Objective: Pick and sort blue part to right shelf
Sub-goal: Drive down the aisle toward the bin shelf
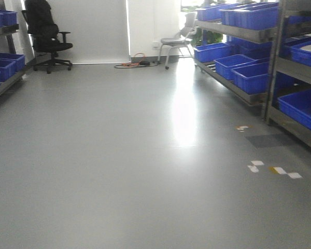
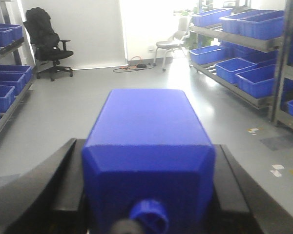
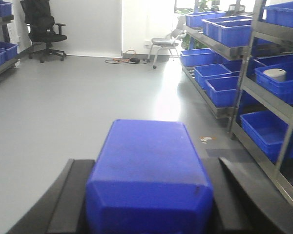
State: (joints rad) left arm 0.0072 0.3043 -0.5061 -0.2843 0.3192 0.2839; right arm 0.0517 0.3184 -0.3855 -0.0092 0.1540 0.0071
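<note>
In the left wrist view, my left gripper (image 2: 147, 146) is shut on the blue part (image 2: 146, 141). It is a solid-blue block whose round knob cap (image 2: 149, 217) points back toward the camera, and black fingers (image 2: 63, 175) press both of its sides. The right wrist view shows my right gripper (image 3: 151, 163) shut on a similar blue block (image 3: 149, 165). No cap shows on that one. The right shelf (image 1: 249, 32), a steel rack with blue bins, runs along the right wall (image 2: 244, 36) (image 3: 219, 46). Neither gripper appears in the exterior view.
Grey floor stretches ahead. A black office chair (image 1: 46, 36) stands at the back left and a white chair (image 1: 176, 44) at the back. Cables (image 1: 135, 64) lie by the wall. A left rack with blue bins (image 1: 2, 65) lines the left side. Tape marks (image 1: 272, 169) dot the floor.
</note>
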